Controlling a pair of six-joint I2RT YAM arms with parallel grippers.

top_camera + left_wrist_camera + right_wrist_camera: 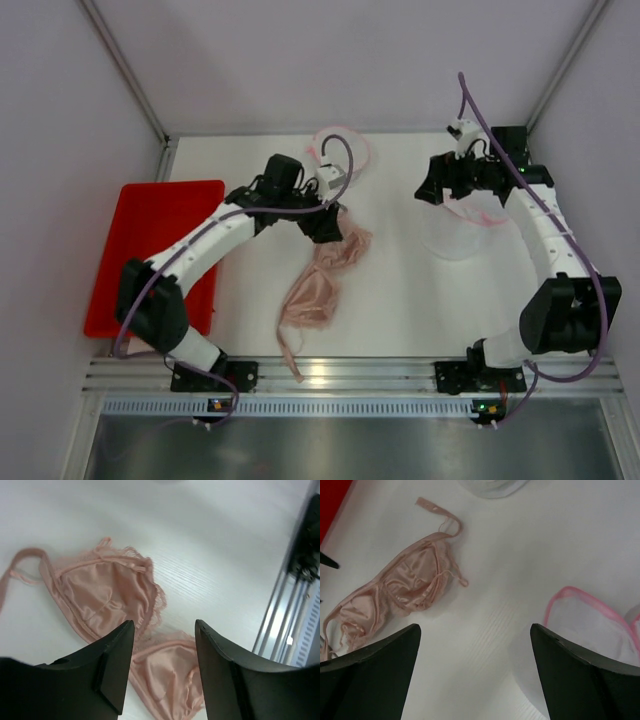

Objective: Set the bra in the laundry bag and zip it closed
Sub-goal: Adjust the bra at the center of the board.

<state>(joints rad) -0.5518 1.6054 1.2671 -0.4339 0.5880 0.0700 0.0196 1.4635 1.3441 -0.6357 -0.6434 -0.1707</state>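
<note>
The pink satin bra with lace trim (322, 280) (105, 595) (395, 595) is laid flat on the white worktop (400, 300), roughly midway between its left and right edges, with one strap trailed toward the near edge. Over the bra's far end the left pincer (325, 225) (165, 670) is held with its fingers apart, nothing clamped between them. The white mesh laundry bag with pink edging (455, 240) (590, 625) is seen nearer the far right corner, apart from the bra, below the right pincer (435, 190) (475, 675), whose fingers are spread wide and empty. A flat red plastic tray (150, 240) is set at the left edge.
</note>
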